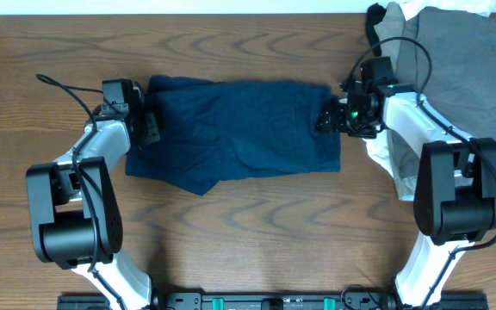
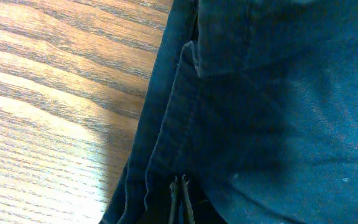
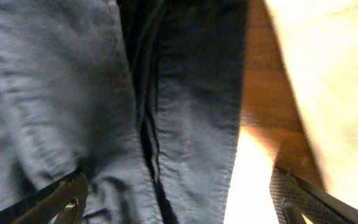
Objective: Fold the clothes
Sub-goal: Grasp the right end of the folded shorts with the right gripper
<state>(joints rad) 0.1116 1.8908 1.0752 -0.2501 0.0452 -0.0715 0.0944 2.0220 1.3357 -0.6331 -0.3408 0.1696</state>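
— Where's the dark navy blue crinkled fabric garment (image 1: pixel 235 129)?
— Flat on the brown wooden table (image 1: pixel 248 232), between the claws. Left gripper (image 1: pixel 151 127) clenched on its left edge; right gripper (image 1: pixel 326 120) released, straddling its right edge.

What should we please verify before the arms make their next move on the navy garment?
1. Navy garment lies spread on the table between the arms: ok.
2. Right gripper is open, its fingers straddling the garment's right edge: ok.
3. Left gripper is at the left hem with its fingers together; whether fabric is actually pinched: cannot tell.
4. White garment lies apart from the navy one, with a strip of wood between them: ok.
5. Grey garment lies at the far right, away from the navy one: ok.
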